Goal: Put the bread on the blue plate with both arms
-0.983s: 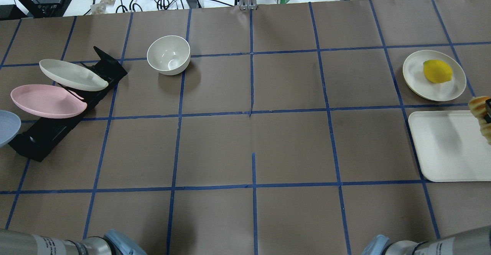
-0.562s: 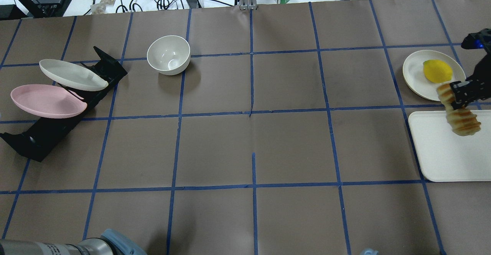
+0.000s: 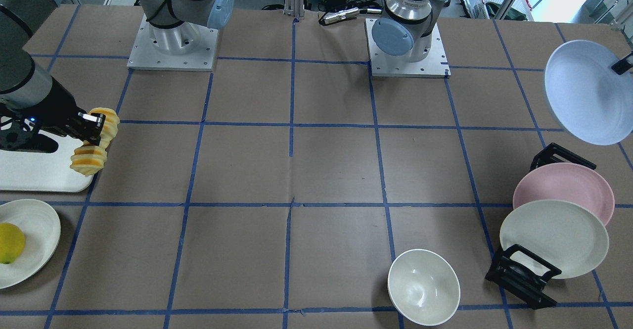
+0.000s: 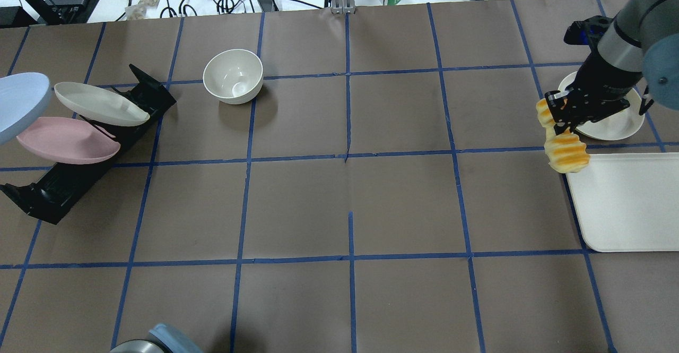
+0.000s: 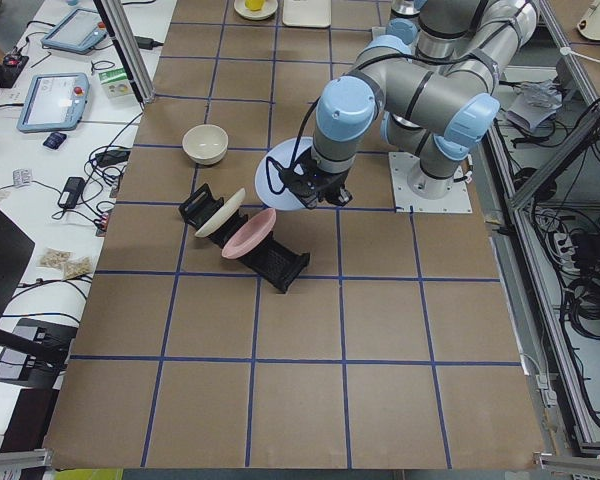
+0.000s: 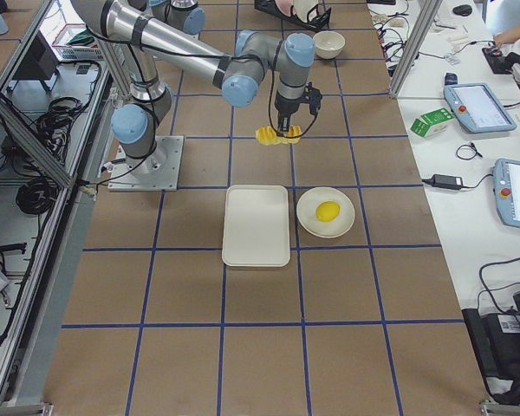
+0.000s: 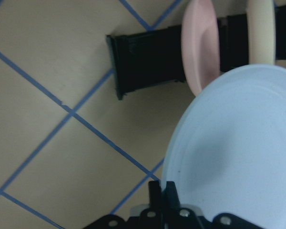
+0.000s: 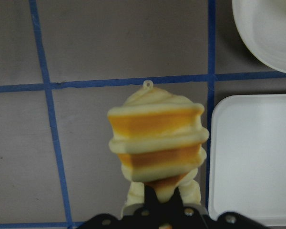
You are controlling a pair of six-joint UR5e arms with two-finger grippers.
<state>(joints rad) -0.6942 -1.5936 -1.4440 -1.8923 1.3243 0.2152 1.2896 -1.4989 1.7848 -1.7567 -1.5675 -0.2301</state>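
At the far left the left gripper (image 7: 162, 188) is pinched onto the rim of the blue plate (image 4: 21, 103), holding it in the air, tilted, just beside the black dish rack (image 4: 79, 178). The pink plate (image 4: 66, 140) and cream plate (image 4: 101, 103) are leaning in the rack. A white bowl (image 4: 233, 76) sits further in, toward the back of the table.

Then comes a long stretch of brown grid paper with nothing on it.

At the right end the right gripper (image 4: 561, 121) is clamped across the middle of the bread (image 4: 567, 154). The loaf hangs off the table, by the far left corner of the white tray (image 4: 626, 204). Its long axis runs roughly from the far edge toward the robot, crosswise to the jaws, with both ends sticking out free. Behind it sits a small plate (image 3: 34, 230) with a lemon (image 3: 9, 242).

So the bread lies well to the right of the plate, nearly the whole table apart, each held by its own arm. To my eye the two have to meet somewhere in the middle. The plate will want levelling first, or a loaf laid on that slope may slide off.
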